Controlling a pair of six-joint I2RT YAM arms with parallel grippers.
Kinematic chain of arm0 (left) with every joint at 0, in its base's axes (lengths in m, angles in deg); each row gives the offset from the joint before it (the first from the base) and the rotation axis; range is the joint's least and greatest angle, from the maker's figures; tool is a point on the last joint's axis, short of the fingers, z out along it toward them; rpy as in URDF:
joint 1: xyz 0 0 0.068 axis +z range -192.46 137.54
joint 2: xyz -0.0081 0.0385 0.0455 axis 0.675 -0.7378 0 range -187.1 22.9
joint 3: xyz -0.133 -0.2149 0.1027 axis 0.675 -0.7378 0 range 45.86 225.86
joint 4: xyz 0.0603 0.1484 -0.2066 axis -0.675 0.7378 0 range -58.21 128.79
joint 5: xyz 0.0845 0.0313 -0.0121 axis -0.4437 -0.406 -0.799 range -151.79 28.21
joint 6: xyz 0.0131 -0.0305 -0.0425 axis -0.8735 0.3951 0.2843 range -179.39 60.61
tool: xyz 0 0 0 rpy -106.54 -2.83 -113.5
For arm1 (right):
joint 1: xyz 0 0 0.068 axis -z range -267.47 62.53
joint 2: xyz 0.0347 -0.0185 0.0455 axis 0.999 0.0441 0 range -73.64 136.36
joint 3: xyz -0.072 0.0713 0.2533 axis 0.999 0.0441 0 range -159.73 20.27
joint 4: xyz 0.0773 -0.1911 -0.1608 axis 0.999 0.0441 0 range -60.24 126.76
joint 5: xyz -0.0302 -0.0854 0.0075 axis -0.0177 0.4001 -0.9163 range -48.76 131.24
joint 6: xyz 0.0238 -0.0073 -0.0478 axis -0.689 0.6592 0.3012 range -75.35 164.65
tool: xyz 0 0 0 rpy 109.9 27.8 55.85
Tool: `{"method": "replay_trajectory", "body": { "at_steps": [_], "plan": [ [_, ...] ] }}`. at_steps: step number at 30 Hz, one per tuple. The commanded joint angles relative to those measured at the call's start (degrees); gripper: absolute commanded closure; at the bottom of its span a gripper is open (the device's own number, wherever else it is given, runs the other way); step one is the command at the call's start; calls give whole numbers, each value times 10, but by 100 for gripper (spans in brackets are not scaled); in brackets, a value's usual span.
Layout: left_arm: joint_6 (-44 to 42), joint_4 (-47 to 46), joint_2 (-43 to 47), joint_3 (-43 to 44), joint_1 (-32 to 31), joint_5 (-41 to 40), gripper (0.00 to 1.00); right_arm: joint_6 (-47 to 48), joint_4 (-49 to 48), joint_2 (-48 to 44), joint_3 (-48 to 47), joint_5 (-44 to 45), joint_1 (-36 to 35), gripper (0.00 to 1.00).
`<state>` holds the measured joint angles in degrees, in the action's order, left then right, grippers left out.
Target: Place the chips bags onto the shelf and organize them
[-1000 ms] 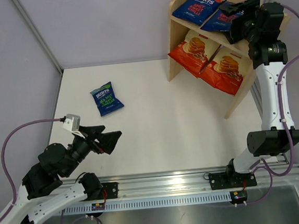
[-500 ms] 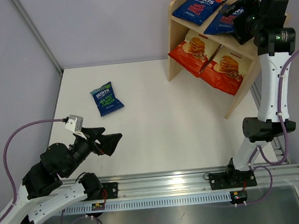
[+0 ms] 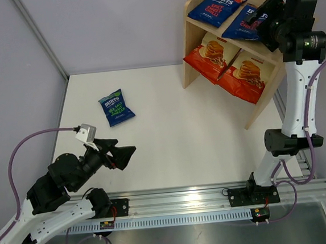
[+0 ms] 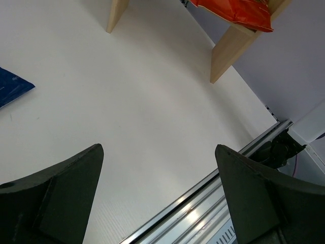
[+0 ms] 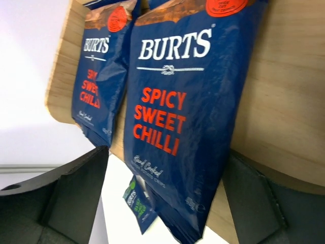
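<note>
While the left end effector [image 3: 126,145] and right end effector [image 3: 259,22] gape wide and empty, we see four chips bags [image 3: 218,6] on the shelf [image 3: 187,51], a green-lettered bag [image 3: 116,108] on the desk [image 3: 181,137] well left of it.

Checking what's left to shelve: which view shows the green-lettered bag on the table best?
Top external: the green-lettered bag lies whole, unobstructed. Left wrist catches only a blue corner; right wrist, a small far-off part.
</note>
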<state>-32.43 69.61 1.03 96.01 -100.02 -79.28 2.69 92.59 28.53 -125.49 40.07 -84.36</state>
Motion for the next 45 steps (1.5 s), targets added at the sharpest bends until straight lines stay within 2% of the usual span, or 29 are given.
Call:
{"method": "replay_trajectory", "body": {
  "at_steps": [1, 3, 7, 12, 17, 22, 28, 32, 34, 38, 44, 45],
  "plan": [
    [-9, -8, -3, 16, 1, 16, 6, 34, 35, -25, 13, 35, 0, 6],
    [-8, -6, -3, 14, 2, 17, 7, 33, 25, -32, 18, 28, 0, 14],
    [-5, -6, 0, 8, 2, 20, 7, 27, -6, -54, 60, 20, 0, 39],
    [-2, -1, 8, 6, 1, 18, 8, 1, -61, -73, 119, 19, 0, 55],
    [-5, 15, 16, 9, 2, 3, 8, -7, -82, -54, 126, 14, 0, 63],
    [-8, 19, 14, 8, 1, -13, 8, 6, -67, -14, 72, -6, 0, 67],
    [26, 44, -2, 15, 2, -91, 8, 6, -73, 9, 57, -15, 0, 69],
    [51, 61, -26, 15, 2, -146, 9, 9, -78, 17, 55, -17, 0, 67],
    [61, 71, -48, 14, 1, -171, 9, 14, -61, 26, 27, -19, 0, 62],
    [79, 81, -78, 17, 1, -193, 10, 49, -36, 16, 17, 26, 3, 41],
    [98, 95, -135, 36, 17, -218, 10, 102, -8, -9, 15, 63, 8, 26],
    [99, 98, -142, 46, 25, -214, 9, 109, -6, -14, 14, 70, 8, 14]
  ]
}}
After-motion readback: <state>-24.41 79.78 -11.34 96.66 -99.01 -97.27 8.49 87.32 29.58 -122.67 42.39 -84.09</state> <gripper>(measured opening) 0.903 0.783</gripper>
